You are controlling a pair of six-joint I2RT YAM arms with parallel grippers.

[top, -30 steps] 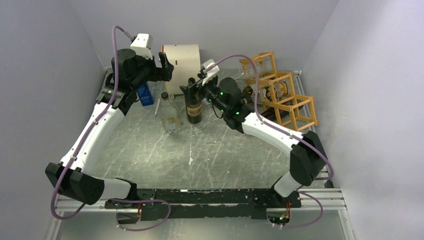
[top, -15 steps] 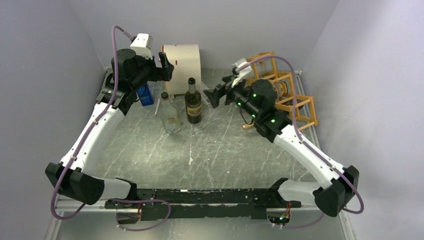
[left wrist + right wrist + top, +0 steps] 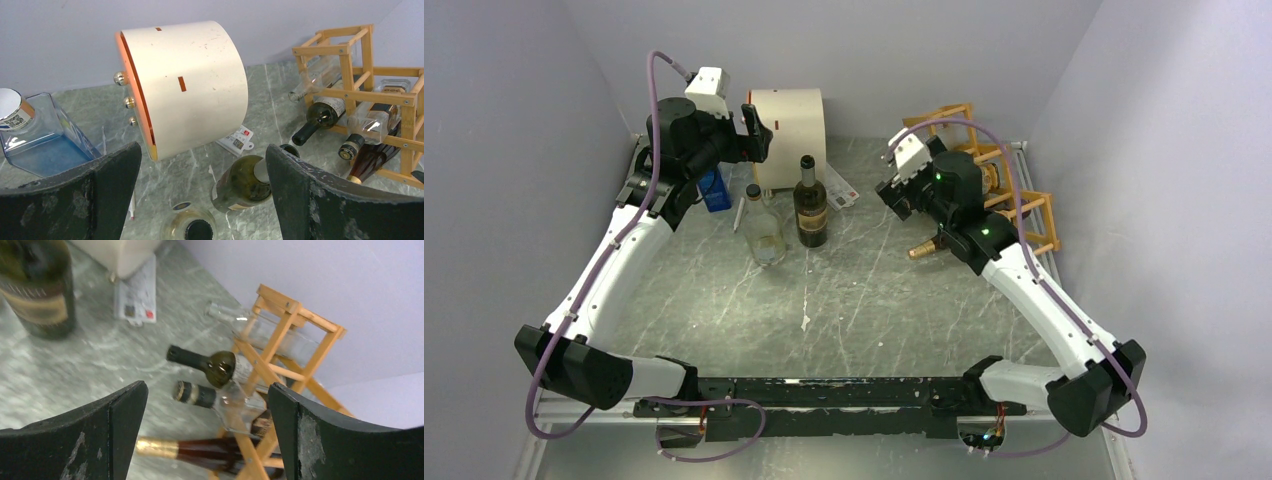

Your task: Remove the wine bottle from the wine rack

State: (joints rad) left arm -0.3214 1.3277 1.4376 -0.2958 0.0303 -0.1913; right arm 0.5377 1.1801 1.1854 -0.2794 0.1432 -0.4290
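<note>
The wooden wine rack (image 3: 1002, 190) stands at the back right and holds several bottles lying on their sides. The right wrist view shows the rack (image 3: 292, 335) with a dark green bottle (image 3: 217, 366), a clear black-capped bottle (image 3: 210, 396) and a red-brown bottle with a gold foil neck (image 3: 200, 450), whose neck sticks out of the rack (image 3: 921, 249). My right gripper (image 3: 892, 192) is open and empty, just left of the rack, its fingers apart from the bottle necks (image 3: 206, 405). My left gripper (image 3: 757, 132) is open and empty, high at the back left.
A dark wine bottle (image 3: 810, 205) and a clear bottle (image 3: 764, 232) stand upright mid-table. A white drum (image 3: 789, 122) stands at the back. A blue container (image 3: 715, 188), a pen (image 3: 738, 213) and a white card (image 3: 841, 190) are nearby.
My right gripper has left the upright dark bottle and swung right to the rack's front. The dark bottle stays standing. The left arm has not moved.
</note>
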